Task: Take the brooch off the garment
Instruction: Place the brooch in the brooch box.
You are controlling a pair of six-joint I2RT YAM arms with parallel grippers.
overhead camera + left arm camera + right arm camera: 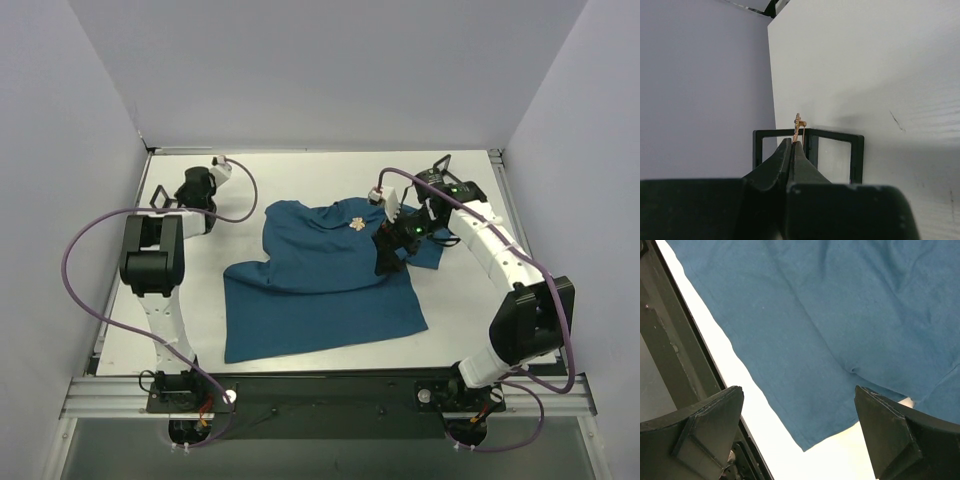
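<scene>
– Gold-orange, thin and seen edge-on: we take that sliver for the brooch [797, 125]. The left claw [793, 145] has its jaws together on it, above the black frames [858, 160] towards ten o'clock of the tabletop [300, 180], well apart from the garment [320, 290]
– We judge it light, stiff and slippery, with a pin that could bend or prick, so we would grip the stouter body, not the pin. The garment looks soft and limp
– The right claw [800, 415] hangs over the garment near three o'clock, jaws wide apart, empty
– Any writing?
– None we can read. A pale flower-like mark [356, 224] sits at one o'clock on the garment; print or ornament, we cannot tell
</scene>
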